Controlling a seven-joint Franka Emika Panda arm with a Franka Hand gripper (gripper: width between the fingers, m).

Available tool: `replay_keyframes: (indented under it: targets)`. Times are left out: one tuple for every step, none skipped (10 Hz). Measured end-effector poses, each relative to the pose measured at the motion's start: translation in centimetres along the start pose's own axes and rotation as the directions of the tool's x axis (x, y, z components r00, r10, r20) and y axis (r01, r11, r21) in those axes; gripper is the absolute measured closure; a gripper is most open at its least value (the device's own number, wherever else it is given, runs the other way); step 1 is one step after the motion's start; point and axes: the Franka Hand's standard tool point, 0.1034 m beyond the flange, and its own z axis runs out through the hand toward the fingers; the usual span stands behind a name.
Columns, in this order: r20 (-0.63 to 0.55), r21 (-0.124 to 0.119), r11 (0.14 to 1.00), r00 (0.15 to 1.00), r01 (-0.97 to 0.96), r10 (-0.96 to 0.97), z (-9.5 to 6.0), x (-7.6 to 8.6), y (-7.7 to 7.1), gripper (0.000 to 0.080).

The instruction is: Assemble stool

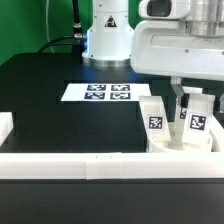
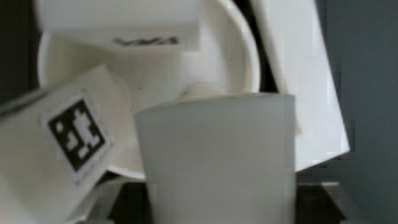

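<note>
The stool's round white seat (image 1: 168,143) lies at the exterior view's right, against the front white bar. Two tagged legs stand upright on it, one to the left (image 1: 155,117) and one to the right (image 1: 198,119). My gripper (image 1: 181,106) holds the right one. In the wrist view the gripper (image 2: 222,200) is shut on this white leg (image 2: 217,150), which fills the space between the jaws. A tagged leg (image 2: 75,130) leans close beside it, and the seat's rimmed disc (image 2: 169,45) lies behind. The held leg's lower end is hidden.
The marker board (image 1: 104,93) lies flat on the black table toward the middle. Long white bars edge the table at the front (image 1: 80,162) and at the exterior view's left (image 1: 5,125). The robot base (image 1: 108,35) stands at the back.
</note>
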Motion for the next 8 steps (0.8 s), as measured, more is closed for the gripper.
replay_keyframes:
  targets:
    - [-0.001, 0.001, 0.997, 0.997, -0.074, 0.074, -0.01, -0.21, -0.29, 0.0459]
    - [0.001, 0.003, 0.99, 0.99, -0.141, 0.141, 0.0, -0.18, -0.26, 0.0459]
    - [0.001, 0.003, 0.977, 0.977, -0.212, 0.212, 0.0, -0.19, -0.27, 0.0459]
    - [0.001, 0.002, 0.957, 0.957, -0.289, 0.289, 0.01, -0.22, -0.3, 0.0459]
    - [0.003, 0.003, 0.936, 0.936, -0.352, 0.352, 0.03, -0.25, -0.32, 0.0459]
    - [0.006, 0.01, 0.891, 0.891, -0.454, 0.454, 0.08, -0.24, -0.31, 0.0459]
    - [0.021, 0.044, 0.803, 0.804, -0.595, 0.594, 0.09, -0.27, -0.18, 0.0459]
    - [0.041, 0.068, 0.712, 0.715, -0.699, 0.698, 0.13, -0.4, -0.1, 0.0459]
